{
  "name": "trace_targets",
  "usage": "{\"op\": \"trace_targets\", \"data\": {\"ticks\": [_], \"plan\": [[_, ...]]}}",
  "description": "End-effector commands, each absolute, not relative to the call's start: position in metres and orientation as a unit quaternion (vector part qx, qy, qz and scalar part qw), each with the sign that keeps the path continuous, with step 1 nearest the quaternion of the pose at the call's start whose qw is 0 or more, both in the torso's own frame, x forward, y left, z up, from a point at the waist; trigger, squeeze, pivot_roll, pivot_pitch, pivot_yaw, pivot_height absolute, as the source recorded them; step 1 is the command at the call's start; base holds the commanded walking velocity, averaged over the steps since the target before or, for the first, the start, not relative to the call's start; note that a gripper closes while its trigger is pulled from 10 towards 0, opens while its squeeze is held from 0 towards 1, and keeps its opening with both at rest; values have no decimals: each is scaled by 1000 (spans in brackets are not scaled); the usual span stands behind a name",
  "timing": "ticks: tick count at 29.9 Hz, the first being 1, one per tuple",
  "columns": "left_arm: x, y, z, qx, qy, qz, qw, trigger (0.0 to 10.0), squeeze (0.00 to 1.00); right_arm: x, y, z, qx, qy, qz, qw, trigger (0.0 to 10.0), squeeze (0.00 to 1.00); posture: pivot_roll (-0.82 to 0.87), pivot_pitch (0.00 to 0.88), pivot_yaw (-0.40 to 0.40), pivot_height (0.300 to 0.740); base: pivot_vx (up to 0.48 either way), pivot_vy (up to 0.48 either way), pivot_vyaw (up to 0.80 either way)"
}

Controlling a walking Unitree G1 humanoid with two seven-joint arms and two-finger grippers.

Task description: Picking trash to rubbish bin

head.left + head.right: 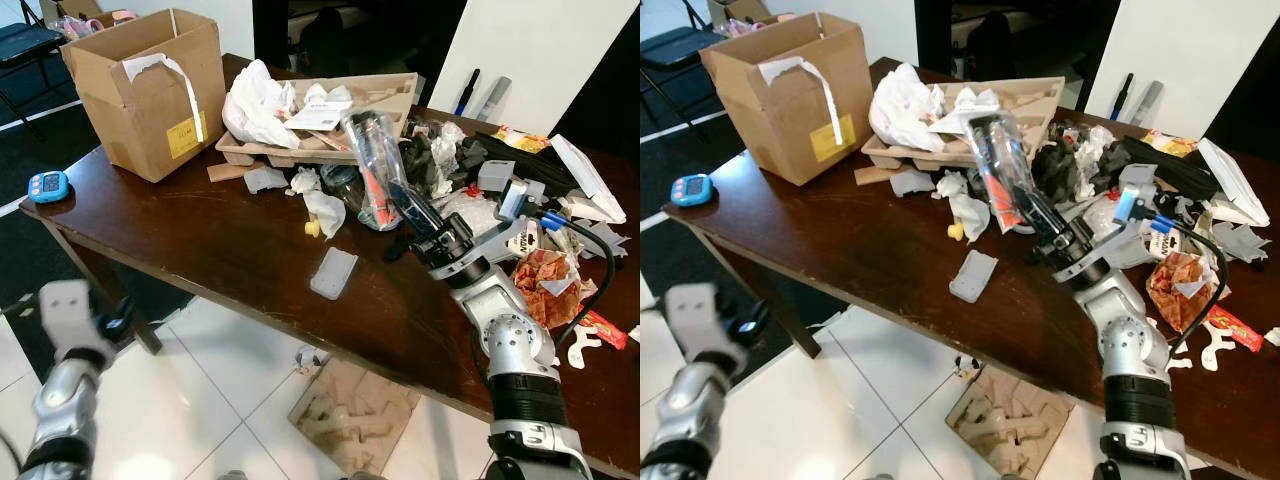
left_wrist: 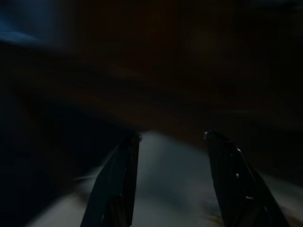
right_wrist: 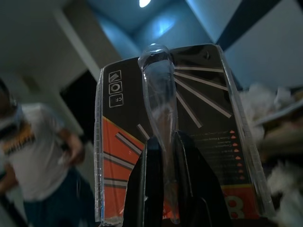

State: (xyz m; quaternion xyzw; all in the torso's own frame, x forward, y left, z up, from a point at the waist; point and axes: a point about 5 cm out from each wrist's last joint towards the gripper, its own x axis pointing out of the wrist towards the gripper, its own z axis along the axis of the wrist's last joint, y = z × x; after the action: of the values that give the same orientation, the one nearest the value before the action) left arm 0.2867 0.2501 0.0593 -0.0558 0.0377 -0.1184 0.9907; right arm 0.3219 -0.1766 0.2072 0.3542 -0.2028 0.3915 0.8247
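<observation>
- The dark wooden table carries a spread of rubbish, with white floor tiles below it.
- An open cardboard box stands on the table's far left corner, a strip of white tape hanging down its front.
- A moulded pulp tray lies just beside the box, holding crumpled white paper.
- The right arm reaches over the table edge; the right gripper pinches the lower end of a clear blister pack with a black and orange card, held up tilted above the trash pile.
- From the right wrist, both black fingers press on the pack's raised plastic ridge, and a blurred person in a white shirt stands beyond.
- The left gripper hangs low off the table's near left side, fingers spread apart.
- A small grey plastic tray lies alone near the front edge.
- A blue timer sits at the left edge.
</observation>
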Motion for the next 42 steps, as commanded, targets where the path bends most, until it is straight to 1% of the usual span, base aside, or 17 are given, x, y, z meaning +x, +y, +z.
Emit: {"op": "trace_targets", "data": {"ticks": [1,2,3,4,8,9,11,14,18,20,23,26,28,30,34,36,42], "plan": [[282,226,51,-88,61,-197,975,10000,0,322,-181,217,365,-228,381,818,0,0,134,118,-27,740,0,0,0],[280,207,58,-109,55,-273,954,10000,0,332,-187,218,355,-223,321,849,0,0,129,118,-22,740,0,0,0],[280,207,58,-109,55,-273,954,10000,0,332,-187,218,355,-223,321,849,0,0,129,118,-22,740,0,0,0],[279,201,60,-115,52,-295,947,10000,0,335,-189,219,353,-221,304,857,10000,0,129,118,-22,740,0,0,0],[278,177,83,-134,27,-385,913,10000,0,346,-202,226,343,-216,229,885,10000,0,120,115,-14,740,0,0,0],[278,177,83,-134,27,-385,913,10000,0,346,-202,226,343,-216,229,885,10000,0,120,115,-14,740,0,0,0],[277,165,104,-142,3,-431,891,10000,0,347,-207,238,338,-224,213,889,10000,0,116,115,-12,740,0,0,0],[276,156,124,-144,-20,-469,871,10000,0,346,-211,253,332,-244,206,888,10000,0,112,115,-13,740,0,0,0],[276,148,144,-138,-47,-488,861,10000,0,347,-222,265,330,-259,178,890,10000,0,109,115,-14,740,0,0,0],[277,147,148,-134,-52,-489,860,10000,0,348,-226,268,328,-260,168,893,10000,0,109,115,-14,740,0,0,0],[292,145,148,-68,-51,-449,890,10000,0,353,-246,265,285,-241,104,922,10000,0,101,119,-18,740,0,0,-667],[296,144,149,-49,-52,-436,897,10000,0,354,-252,264,273,-234,84,929,10000,0,101,120,-20,740,0,0,-800],[302,139,156,-43,-64,-425,902,10000,0,354,-260,262,269,-231,62,933,10000,0,101,123,-22,740,0,0,-800],[309,125,179,-34,-98,-416,904,10000,0,353,-272,261,247,-221,24,943,10000,0,93,124,-22,740,0,0,-800],[313,120,190,-25,-117,-410,904,10000,0,352,-275,261,234,-219,16,947,10000,0,90,124,-21,740,0,0,-800],[321,121,190,-8,-117,-382,917,10000,0,352,-274,258,224,-212,7,951,10000,0,78,122,-15,740,0,0,-800],[336,125,176,28,-83,-335,938,10000,0,355,-270,248,190,-186,-12,964,10000,0,64,129,-9,740,0,0,0]]}}
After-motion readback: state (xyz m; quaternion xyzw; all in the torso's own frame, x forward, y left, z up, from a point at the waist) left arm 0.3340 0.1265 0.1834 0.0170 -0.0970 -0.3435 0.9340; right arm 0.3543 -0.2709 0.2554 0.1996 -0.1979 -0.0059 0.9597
